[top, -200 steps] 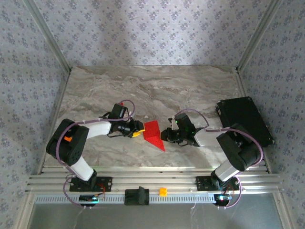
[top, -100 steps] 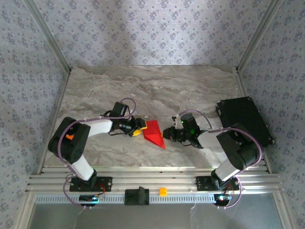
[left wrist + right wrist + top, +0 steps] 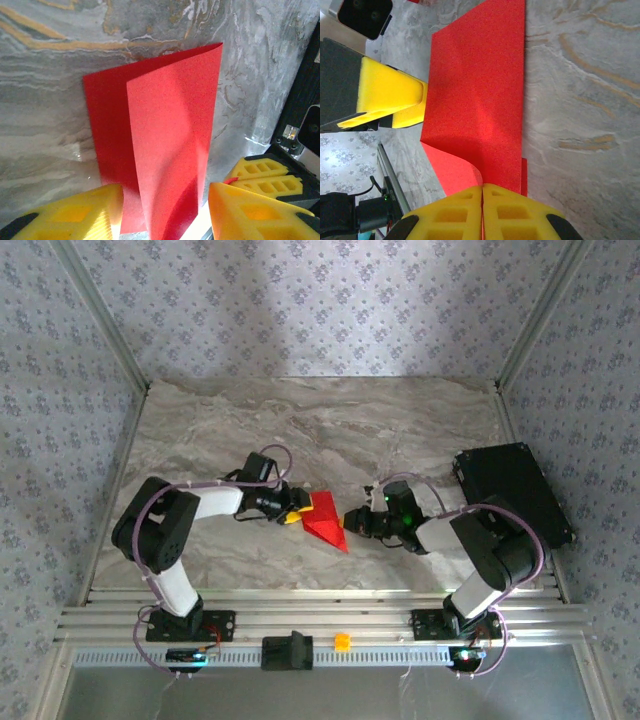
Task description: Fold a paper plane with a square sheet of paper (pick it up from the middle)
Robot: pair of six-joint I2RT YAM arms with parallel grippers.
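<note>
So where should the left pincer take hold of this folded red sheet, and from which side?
Probably the red sheet by its lifted upper flap, at the edge facing the left pincer, coming in from the left, low over the table. That flap stands clear of the lower layer between the open jaws; the right pincer is shut on the opposite end.

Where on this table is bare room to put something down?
The far half of the marble table, between back wall and arms, is bare. A narrow strip lies between the red paper and the near rail. Crowded: the middle, where left tool and right tool meet the paper; a black box takes the right edge.
</note>
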